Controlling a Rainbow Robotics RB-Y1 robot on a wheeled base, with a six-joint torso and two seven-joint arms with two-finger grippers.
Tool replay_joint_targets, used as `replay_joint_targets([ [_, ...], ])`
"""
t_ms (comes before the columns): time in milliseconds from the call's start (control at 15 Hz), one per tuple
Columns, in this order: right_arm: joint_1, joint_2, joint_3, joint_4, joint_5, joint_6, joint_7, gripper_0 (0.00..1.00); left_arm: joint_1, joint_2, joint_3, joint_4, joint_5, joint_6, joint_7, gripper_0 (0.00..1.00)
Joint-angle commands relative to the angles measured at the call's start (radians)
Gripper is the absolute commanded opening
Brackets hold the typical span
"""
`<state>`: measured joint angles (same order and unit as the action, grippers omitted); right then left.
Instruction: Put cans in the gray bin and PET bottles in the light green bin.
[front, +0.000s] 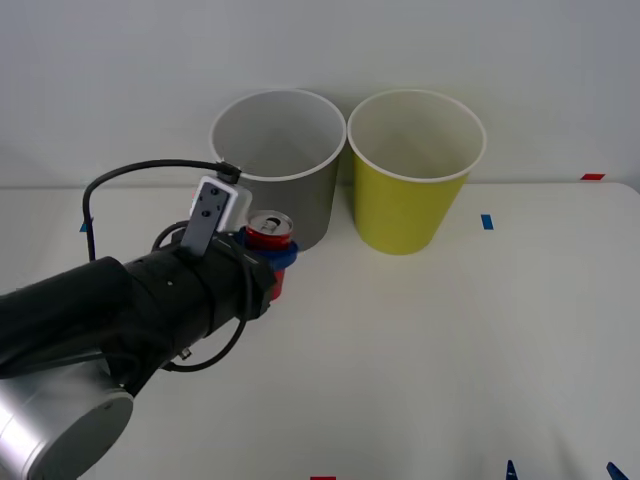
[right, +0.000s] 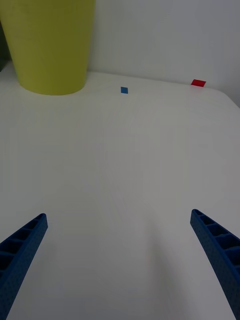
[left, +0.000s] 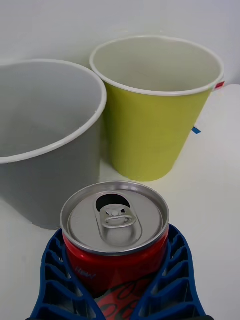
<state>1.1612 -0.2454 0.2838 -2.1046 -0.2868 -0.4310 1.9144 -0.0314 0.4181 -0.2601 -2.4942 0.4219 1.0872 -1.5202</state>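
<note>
Now my left gripper (front: 272, 258) is clamped around the can (front: 269, 232), just before the gray bin (front: 285, 165). I should lift it upright, clear that white rim, then release inside. My right gripper (right: 120, 260) waits wide open, empty.

A plain pale wall (front: 120, 60) rises behind the white worktop (front: 450, 350). Small blue tape marks (front: 487, 221) and a red one (front: 592, 177) sit near its far right edge.
</note>
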Motion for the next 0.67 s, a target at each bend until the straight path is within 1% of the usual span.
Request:
replay_joint_targets([
  [67,0.0,0.0,0.0,0.0,0.0,0.0,0.0,1.0,-0.067,0.033,0.121,-0.012,0.103,0.06,-0.017,0.0],
  [267,0.0,0.0,0.0,0.0,0.0,0.0,0.0,1.0,-0.157,0.059,0.226,-0.017,0.178,0.137,-0.021,0.0],
  [467,0.0,0.0,0.0,0.0,0.0,0.0,0.0,1.0,-0.242,0.062,0.271,-0.008,0.184,0.181,-0.021,0.0],
  [600,0.0,0.0,0.0,0.0,0.0,0.0,0.0,1.0,-0.303,0.061,0.275,0.035,0.182,0.181,-0.02,0.0],
  [667,0.0,0.0,0.0,0.0,0.0,0.0,0.0,1.0,-0.354,0.061,0.274,0.08,0.184,0.181,-0.021,0.0],
])
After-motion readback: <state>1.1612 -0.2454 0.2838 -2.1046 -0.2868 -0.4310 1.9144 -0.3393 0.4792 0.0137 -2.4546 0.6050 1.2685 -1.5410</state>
